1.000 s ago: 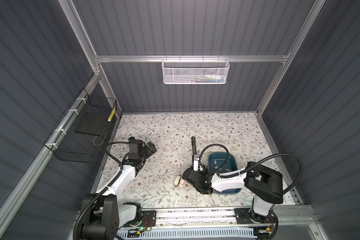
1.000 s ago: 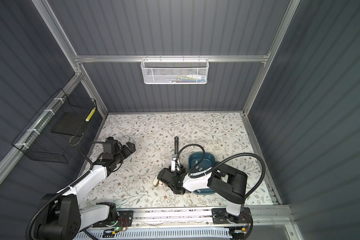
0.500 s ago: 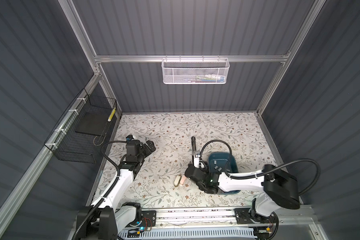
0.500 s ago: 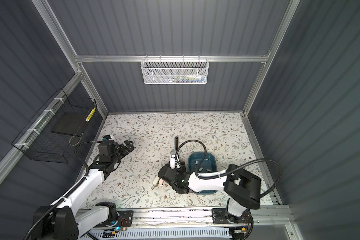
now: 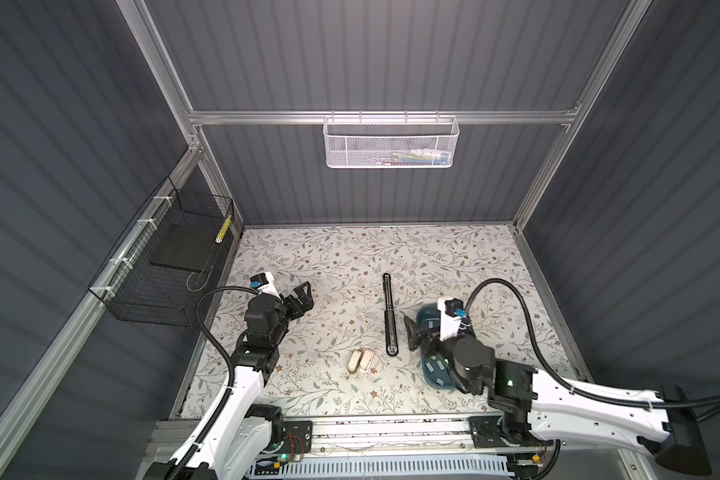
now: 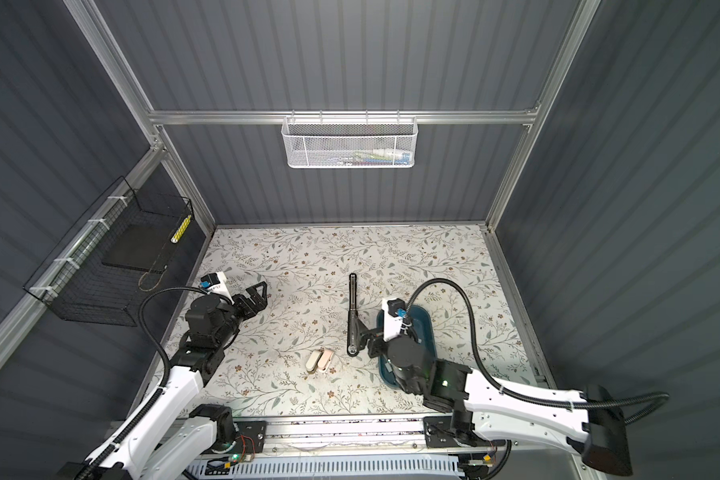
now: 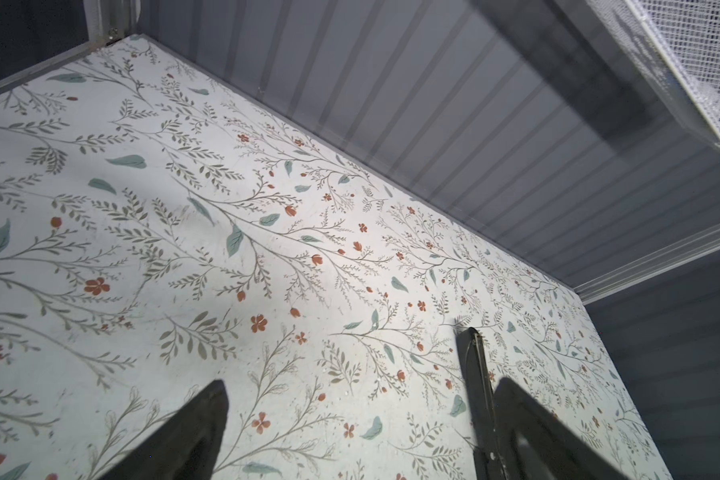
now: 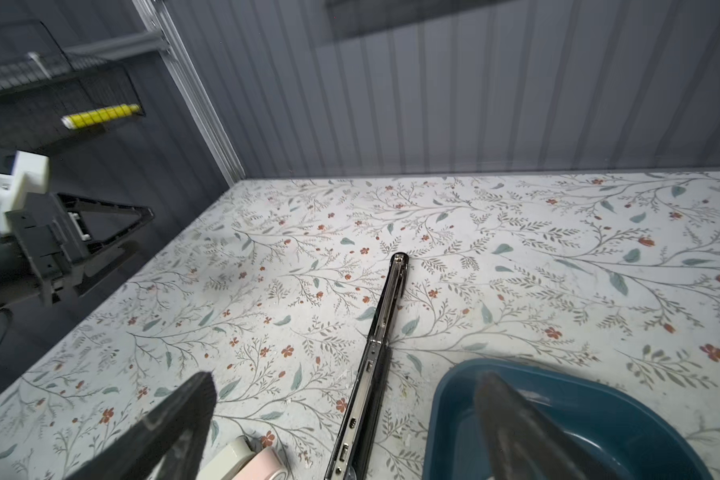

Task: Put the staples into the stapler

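Right pincer spread wide, gripping nothing: one finger over the blue tray, the other over bare bench, the long black stapler lying opened flat between them; contact cannot be told. Staples: pale strips in the tray, partly hidden under the right arm. Two small staplers, white and pink, just left of the long one's near end. Left pincer also wide, empty, above the bench's left side, well apart.

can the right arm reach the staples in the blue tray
Probably yes: the right claw hangs open at the blue tray's edge, and the staples lie loose inside, with only the arm's own wrist above them.
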Robot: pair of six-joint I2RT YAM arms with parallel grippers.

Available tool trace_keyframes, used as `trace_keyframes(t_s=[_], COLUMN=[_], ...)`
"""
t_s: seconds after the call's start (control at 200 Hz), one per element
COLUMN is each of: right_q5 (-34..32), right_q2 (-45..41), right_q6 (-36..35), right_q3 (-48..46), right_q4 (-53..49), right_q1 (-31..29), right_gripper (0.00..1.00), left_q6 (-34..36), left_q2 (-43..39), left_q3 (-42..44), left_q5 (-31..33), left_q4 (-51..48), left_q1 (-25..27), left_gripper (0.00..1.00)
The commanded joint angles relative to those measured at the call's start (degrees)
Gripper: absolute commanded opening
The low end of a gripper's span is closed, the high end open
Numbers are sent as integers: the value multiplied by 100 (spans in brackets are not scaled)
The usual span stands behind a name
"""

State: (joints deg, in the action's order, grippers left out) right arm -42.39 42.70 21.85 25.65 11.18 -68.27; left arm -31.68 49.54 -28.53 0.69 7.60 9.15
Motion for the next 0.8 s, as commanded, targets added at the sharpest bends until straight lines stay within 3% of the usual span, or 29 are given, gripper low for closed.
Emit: trace_keyframes(t_s=[0.0,0.09,0.21,0.38,0.5,0.585,0.685,0.795], right_q5=[8,184,626,439,499,531,641,1227], right_q2=[-976,-1393,-1221,-1024,-1222,-1376,-1552,-1713], right_q6=[-418,-392,-38,-71,-356,-368,-247,-254], right_q3=[-611,-844,-512,-275,-417,-497,-607,-758], right_q4=[334,266,-566,-1234,-1492,-1898,-2241,-2037], right_q1=[44,151,475,595,854,1285,1803,2166], right_gripper=[99,99,99,99,99,99,99,99], left_q6=[-21,248,1219,2662,4404,5845,7516,9067], left_q2=[217,626,1091,1255,1404,1673,1925,1933], left_q3=[-1081,-2078,-3272,-3760,-3832,-4035,-4179,-3776], left_q5=[176,197,148,-363,-1259,-1789,-1753,-1305], left_q4=[-541,-1119,-1642,-1434,-1407,-2010,-2922,-3399], left_q1=[25,17,17,21,200,332,612,1141], left_gripper=[100,100,100,100,100,96,80,76])
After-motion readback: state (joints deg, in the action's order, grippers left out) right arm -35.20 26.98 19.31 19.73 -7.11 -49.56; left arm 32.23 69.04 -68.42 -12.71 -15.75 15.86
